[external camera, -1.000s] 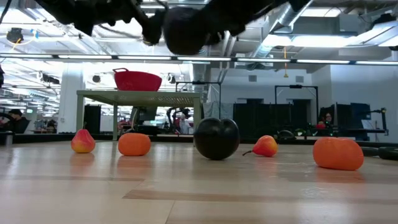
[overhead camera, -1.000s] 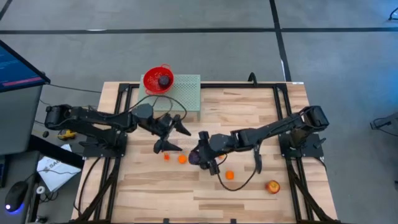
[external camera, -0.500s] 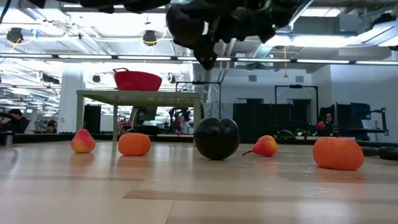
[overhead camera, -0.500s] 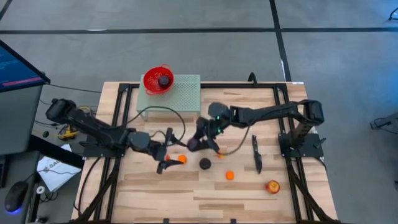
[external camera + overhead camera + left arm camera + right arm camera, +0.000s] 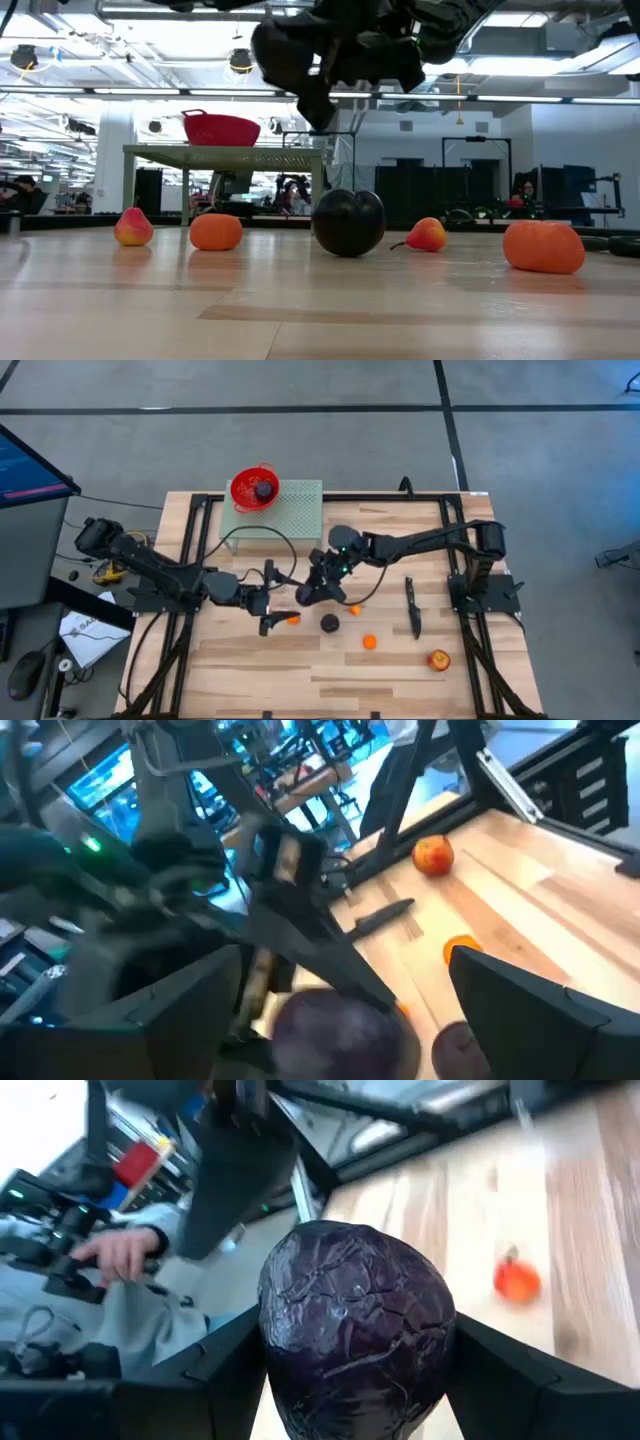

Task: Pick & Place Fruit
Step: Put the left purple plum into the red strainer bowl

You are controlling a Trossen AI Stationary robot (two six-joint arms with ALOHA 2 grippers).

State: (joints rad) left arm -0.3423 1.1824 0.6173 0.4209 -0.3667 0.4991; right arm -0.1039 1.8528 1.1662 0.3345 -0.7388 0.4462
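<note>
Over on the left, the left gripper reaches out high above the wooden worktop, its fingers spread wide and holding nothing, pointed toward the middle of the scene. An orange fruit lies on the boards just beside those fingers. Behind that arm, at the back of the worktop, a red bowl sits up on a pale green perforated stand, and there is a dark plum in the bowl.

Centre stage now: the right gripper is up off the boards with its fingers clamped on a dark purple plum, wrinkled skin and all, carried in the air just beside the left gripper's open fingers. Below and slightly right, another plum rests on the worktop, and it looms large in the low view. Further right, a second small orange fruit lies alone. A slim black knife lies beyond it, and the red-yellow apple sits near the front right edge.
</note>
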